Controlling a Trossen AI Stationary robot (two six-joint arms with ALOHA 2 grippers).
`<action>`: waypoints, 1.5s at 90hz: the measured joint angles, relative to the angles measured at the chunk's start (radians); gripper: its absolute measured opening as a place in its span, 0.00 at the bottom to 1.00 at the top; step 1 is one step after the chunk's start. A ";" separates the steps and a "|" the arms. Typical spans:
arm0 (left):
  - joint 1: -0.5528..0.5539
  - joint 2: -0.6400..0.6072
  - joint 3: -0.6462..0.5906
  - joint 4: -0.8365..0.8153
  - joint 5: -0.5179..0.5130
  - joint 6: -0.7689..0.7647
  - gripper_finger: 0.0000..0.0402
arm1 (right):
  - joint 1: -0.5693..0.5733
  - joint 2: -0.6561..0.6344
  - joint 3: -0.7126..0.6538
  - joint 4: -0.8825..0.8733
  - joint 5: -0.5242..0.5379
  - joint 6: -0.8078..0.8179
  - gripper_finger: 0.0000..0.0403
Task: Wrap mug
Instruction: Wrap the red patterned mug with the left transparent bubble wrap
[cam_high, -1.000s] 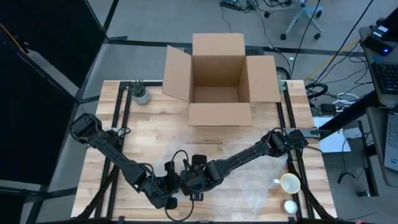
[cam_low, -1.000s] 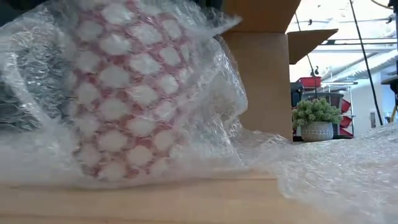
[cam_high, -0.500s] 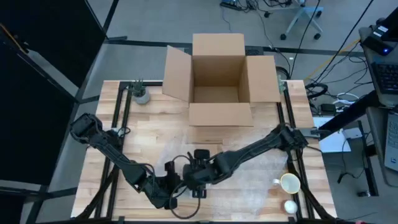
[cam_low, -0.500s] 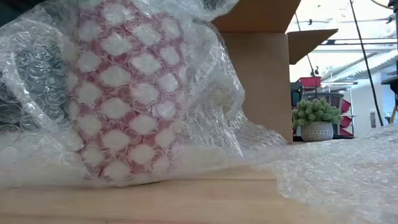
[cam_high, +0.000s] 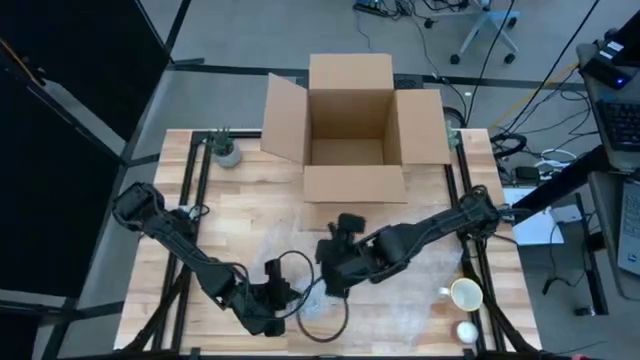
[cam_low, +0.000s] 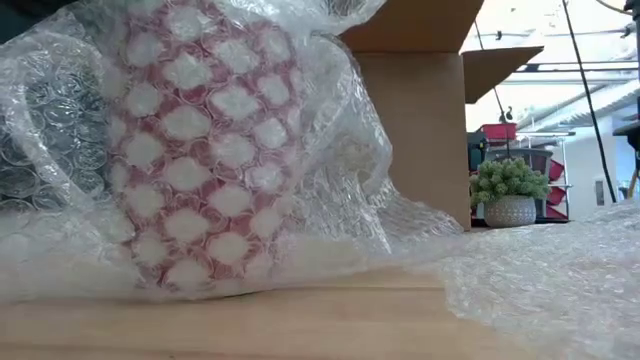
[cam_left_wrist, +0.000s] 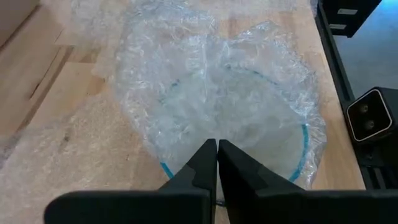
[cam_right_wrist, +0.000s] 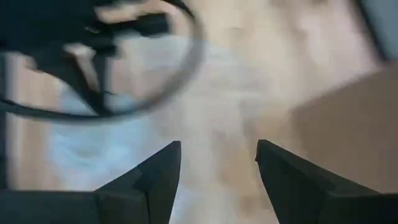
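The desk (cam_high: 250, 205) is pale wood in jointed strips, with a smooth, satin finish and visible grain. At 12 o'clock on it stands a box (cam_high: 352, 125) of matt brown cardboard, its flaps plain and unprinted. Clear plastic bubble wrap (cam_low: 330, 190) is glossy and crinkled, its round cells catching the light; through it the mug (cam_low: 205, 160) shows red. More of this wrap (cam_left_wrist: 217, 99) lies rumpled over the wood towards 6 o'clock. The left tool (cam_left_wrist: 217, 163) and the right tool (cam_right_wrist: 217, 171) have matt black fingers that look like hard plastic. At 4 o'clock a second mug (cam_high: 465, 295) is shiny, glazed ceramic. The plant pot (cam_low: 509, 211) at 10 o'clock looks pale and textured.
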 joint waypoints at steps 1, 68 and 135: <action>0.000 0.000 0.000 0.000 0.000 0.000 0.01 | 0.000 0.003 -0.007 -0.003 0.006 0.008 0.49; 0.000 0.000 0.000 0.000 -0.003 0.001 0.01 | 0.012 0.031 -0.341 0.661 -0.208 0.017 0.49; 0.022 0.001 0.065 0.013 0.016 0.076 0.01 | 0.010 0.149 -0.360 0.723 -0.251 0.018 0.49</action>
